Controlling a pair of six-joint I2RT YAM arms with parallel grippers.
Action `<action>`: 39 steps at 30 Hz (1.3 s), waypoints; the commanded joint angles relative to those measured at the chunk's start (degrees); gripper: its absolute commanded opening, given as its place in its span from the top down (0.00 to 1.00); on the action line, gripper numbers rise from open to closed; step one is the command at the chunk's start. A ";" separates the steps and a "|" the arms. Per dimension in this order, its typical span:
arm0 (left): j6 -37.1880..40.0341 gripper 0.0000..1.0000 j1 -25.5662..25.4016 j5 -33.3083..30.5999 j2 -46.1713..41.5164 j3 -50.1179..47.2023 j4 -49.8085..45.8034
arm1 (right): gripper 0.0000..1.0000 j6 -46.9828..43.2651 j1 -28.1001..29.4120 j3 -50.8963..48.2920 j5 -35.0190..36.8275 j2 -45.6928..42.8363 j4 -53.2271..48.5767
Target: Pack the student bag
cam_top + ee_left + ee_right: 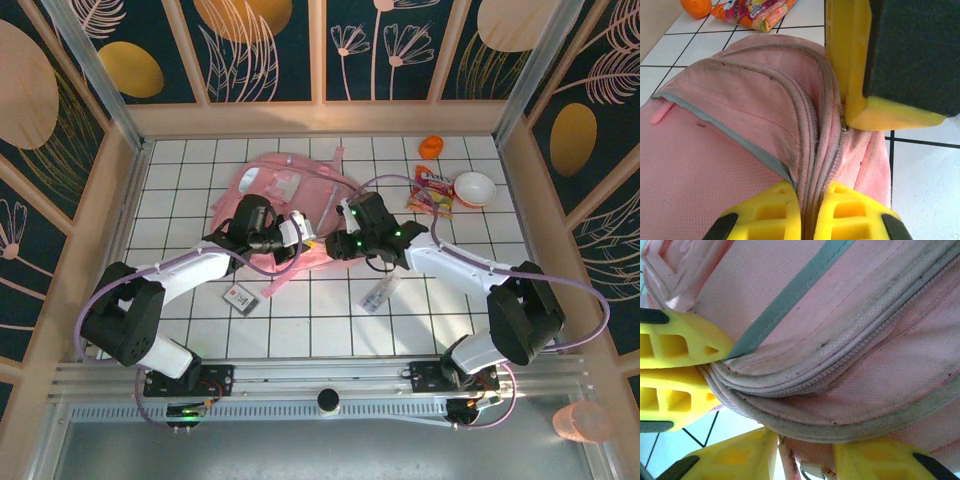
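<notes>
The student bag (285, 195) is a large pale pink backpack lying flat on the white tiled table, behind both grippers. In the left wrist view my left gripper (807, 192) is shut on the bag's (715, 145) zip seam, with the folded pink fabric pinched between its yellow fingers. From above, that gripper (300, 238) sits at the bag's near edge. My right gripper (335, 245) meets the same edge from the right. Its jaws (805, 450) stand apart under the bag's (840, 315) piped rim, with a thin pink zip pull and a metal ring loose between them.
A bright snack packet (432, 195), a white bowl (474, 188) and a small orange thing (431, 147) lie at the back right. A small card (241, 296) and a clear packet (378, 293) lie on the near tiles. Wooden walls ring the table.
</notes>
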 commanded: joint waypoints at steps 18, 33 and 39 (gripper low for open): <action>-1.99 1.00 0.58 1.92 -2.46 1.27 2.34 | 1.00 1.33 -3.07 -0.35 14.82 -3.90 -10.39; -1.68 1.00 1.65 3.30 -3.99 0.27 1.26 | 0.88 -2.47 -5.06 3.68 3.91 -0.18 -12.03; -1.83 1.00 1.65 3.50 -4.15 1.04 1.46 | 0.71 -0.02 -1.27 6.29 8.87 3.14 -14.05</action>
